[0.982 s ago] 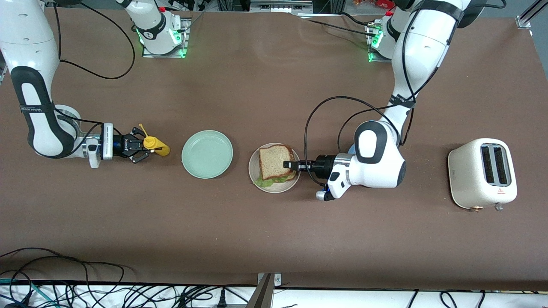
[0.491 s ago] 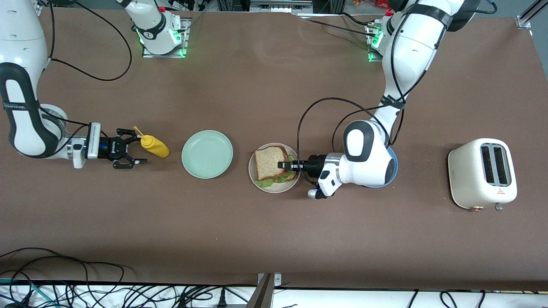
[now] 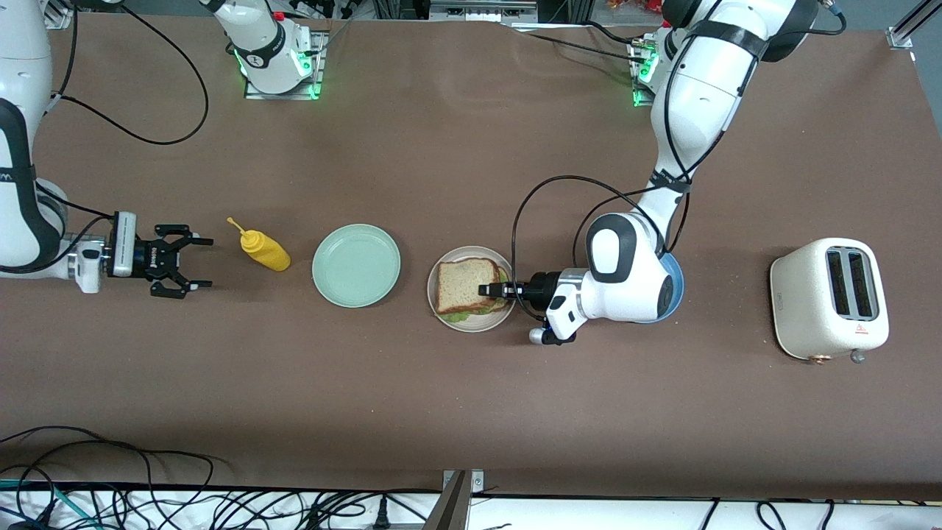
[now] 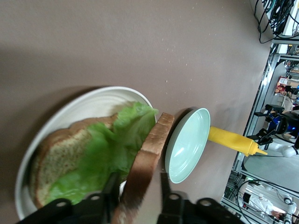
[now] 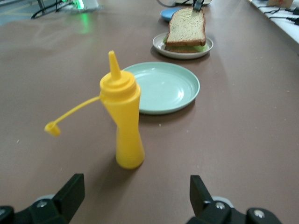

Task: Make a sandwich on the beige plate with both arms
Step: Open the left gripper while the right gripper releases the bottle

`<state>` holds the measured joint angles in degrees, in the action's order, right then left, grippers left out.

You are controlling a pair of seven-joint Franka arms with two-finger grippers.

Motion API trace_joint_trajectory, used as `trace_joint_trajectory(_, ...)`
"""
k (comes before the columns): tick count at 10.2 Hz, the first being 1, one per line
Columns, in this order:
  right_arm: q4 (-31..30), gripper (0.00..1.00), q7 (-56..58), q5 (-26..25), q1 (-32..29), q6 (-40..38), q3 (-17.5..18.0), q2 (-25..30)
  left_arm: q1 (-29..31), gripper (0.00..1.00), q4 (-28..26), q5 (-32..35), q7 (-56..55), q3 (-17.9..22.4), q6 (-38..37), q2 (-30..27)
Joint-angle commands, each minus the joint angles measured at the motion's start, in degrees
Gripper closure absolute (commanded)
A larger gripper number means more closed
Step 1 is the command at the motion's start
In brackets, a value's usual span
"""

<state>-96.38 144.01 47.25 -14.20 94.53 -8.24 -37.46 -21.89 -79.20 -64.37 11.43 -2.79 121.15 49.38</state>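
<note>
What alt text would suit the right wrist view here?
A yellow squeeze bottle stands upright on the brown table, framed by the open right gripper. Past it lie a mint green plate and the sandwich on the beige plate.

Surface [image 3: 471, 397]: brown, matte covering.

Standing directly on it:
- Yellow squeeze bottle [image 3: 265, 250], upright, cap off on its tether, just in front of the right claw [image 3: 193, 262].
- Mint green plate [image 3: 356, 265], past the bottle from that claw.
- Beige plate [image 3: 500, 315], under the tip of the left claw [image 3: 491, 289].
- Blue plate [image 3: 675, 288], mostly hidden beneath the left arm's wrist.
- Cream toaster [image 3: 829, 297], toward the left arm's end.
</note>
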Motion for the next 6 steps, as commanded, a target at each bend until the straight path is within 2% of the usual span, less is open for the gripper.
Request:
trace_joint_trajectory(1,6.45,0.00,-3.45,-4.35,-0.39,-1.10,-0.29,0.19,1.32,0.00,0.54,-2.07,3.16,0.24,-0.13,0.63)
trace_joint_trajectory(4,13.22,0.00,-21.69,-9.71,0.57,-1.46,0.33,2.21,4.30,0.00,0.54,-1.81,2.99,0.33,-0.39,0.19)
trace_joint_trajectory(5,14.89,0.00,-27.15,-9.98,1.27,-1.72,0.50,2.65,4.74,0.00,0.54,-1.89,2.29,0.94,-0.13,0.10)
trace_joint_trajectory(6,16.21,0.00,-33.38,-10.86,2.58,-2.33,0.42,3.44,5.27,0.00,0.63,-1.72,2.37,3.47,-0.13,-0.07)
